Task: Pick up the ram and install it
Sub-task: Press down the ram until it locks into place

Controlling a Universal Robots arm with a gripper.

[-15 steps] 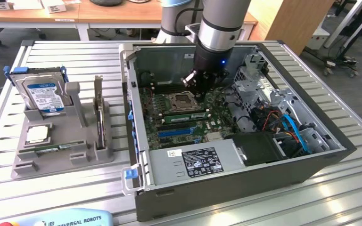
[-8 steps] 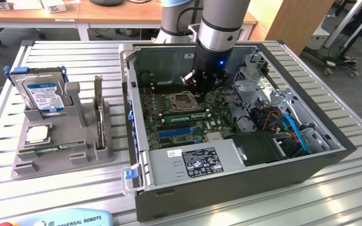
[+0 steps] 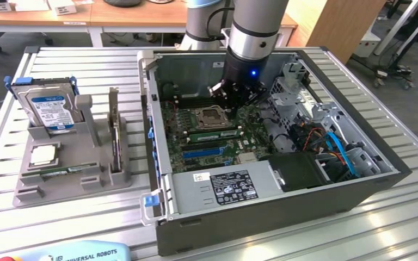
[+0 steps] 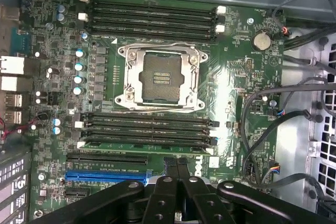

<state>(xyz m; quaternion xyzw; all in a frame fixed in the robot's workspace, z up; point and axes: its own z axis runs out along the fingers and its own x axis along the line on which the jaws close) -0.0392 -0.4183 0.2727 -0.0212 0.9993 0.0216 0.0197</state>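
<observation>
Tool [image 4: 177, 174] clenched, empty, above the motherboard [image 4: 231, 93]; ram [image 3: 210, 132] seated in the slot beneath needs firm, even downward pressure.

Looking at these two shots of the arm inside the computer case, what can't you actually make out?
- Exterior view: the gripper hangs over the motherboard; its own body hides whether it holds anything.
- Wrist view: the fingers meet shut; nothing readable between them.
- Exterior view: a green stick in the gray holder looks like the ram, too small to confirm.
- Wrist view: slot labels are too small to read.
</observation>
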